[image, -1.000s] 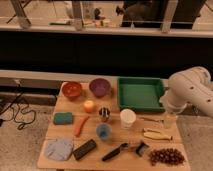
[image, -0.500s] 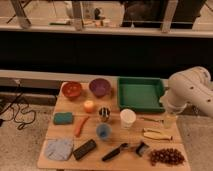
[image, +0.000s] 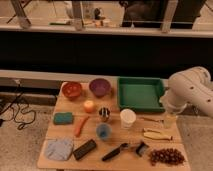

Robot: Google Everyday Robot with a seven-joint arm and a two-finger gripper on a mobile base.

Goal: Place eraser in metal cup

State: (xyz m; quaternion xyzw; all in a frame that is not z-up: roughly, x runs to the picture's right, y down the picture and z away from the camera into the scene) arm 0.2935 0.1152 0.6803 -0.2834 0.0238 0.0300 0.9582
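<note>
Eraser (image: 85, 149) is lying flat near the front edge of the wooden table (image: 95, 162), on its left half, just beside the crumpled grey-blue cloth (image: 59, 149). Its long axis is running diagonally: the near end is pointing toward the front-left corner, and the far end is pointing back and to the right, toward the middle of the table. A black-handled tool (image: 116, 152) is lying to its right on a similar slant.

The metal cup (image: 104, 114) is standing upright in the middle of the table, between an orange ball (image: 89, 106) and the white cup (image: 128, 118), with the blue cup (image: 103, 131) just in front of it. It is sitting apart from the eraser, further back and to the right.

The gripper (image: 170, 120) is hanging from the white arm (image: 192, 92) over the right side of the table, in front of the green tray (image: 140, 93) and behind the banana (image: 156, 135). It is pointing downward with its fingers spread and nothing between them, well apart from both eraser and metal cup.
</note>
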